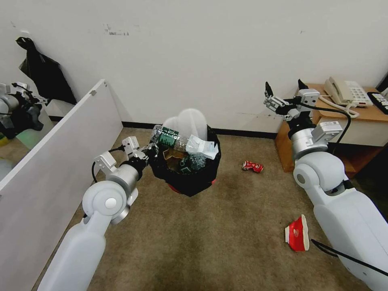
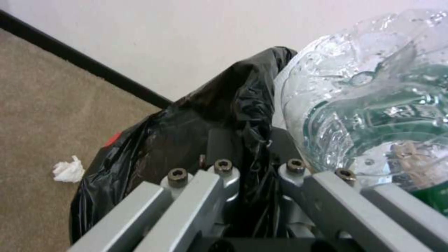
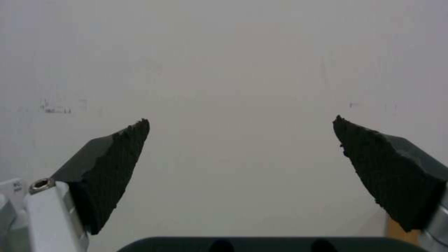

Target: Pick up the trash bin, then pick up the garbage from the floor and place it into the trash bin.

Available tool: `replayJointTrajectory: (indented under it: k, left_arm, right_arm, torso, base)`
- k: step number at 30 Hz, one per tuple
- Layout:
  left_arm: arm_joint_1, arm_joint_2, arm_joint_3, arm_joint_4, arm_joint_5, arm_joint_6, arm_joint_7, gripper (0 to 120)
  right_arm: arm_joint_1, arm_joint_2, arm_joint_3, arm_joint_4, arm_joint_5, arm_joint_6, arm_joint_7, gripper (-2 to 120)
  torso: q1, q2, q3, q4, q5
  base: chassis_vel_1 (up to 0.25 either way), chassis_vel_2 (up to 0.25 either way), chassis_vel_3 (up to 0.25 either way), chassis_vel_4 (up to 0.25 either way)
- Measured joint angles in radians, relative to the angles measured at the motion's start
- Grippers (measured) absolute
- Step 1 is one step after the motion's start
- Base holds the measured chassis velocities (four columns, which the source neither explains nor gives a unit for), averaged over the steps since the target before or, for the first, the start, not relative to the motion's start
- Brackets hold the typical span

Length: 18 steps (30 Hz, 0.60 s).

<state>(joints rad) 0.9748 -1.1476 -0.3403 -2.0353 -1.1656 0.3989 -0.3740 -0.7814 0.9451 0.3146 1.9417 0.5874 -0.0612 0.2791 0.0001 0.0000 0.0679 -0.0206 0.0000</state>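
The trash bin (image 1: 190,178) is a red bin lined with a black bag, in the middle of the head view near the wall. My left gripper (image 1: 152,150) is shut on its left rim; the left wrist view shows the gripper (image 2: 254,148) pinching the black bag of the bin (image 2: 154,147). A clear bottle (image 1: 167,136) (image 2: 369,115), white slippers (image 1: 190,120), a mask (image 1: 203,148) and brown paper fill it. On the floor (image 1: 202,242) lie a crushed red can (image 1: 252,166), a red-white carton (image 1: 298,233) and a white paper wad (image 2: 68,169). My right gripper (image 1: 285,87) (image 3: 240,154) is raised, open, facing the wall.
A white partition board (image 1: 60,141) runs along the left. A wooden desk (image 1: 355,117) with a telephone (image 1: 345,92) stands at the right, behind my right arm. A black bag (image 1: 44,70) hangs on the wall at the far left.
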Motion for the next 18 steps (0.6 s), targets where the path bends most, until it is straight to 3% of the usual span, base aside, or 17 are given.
replayJointTrajectory:
  k: [10,18]
  left_arm:
    - [-0.006,-0.003,0.001,0.006,0.0,0.0,0.0,4]
    - [-0.014,-0.004,0.003,0.011,0.001,-0.001,0.0,4]
  right_arm:
    - [0.0,0.0,0.001,-0.009,0.003,-0.003,0.002,100]
    - [0.007,0.004,-0.002,-0.02,-0.01,-0.002,0.011,100]
  torso:
    - [0.0,0.0,0.0,0.0,-0.0001]
    - [0.0,0.0,0.0,0.0002,-0.0003]
  base:
    - [-0.036,0.036,0.034,-0.043]
    - [-0.188,0.195,0.195,-0.187]
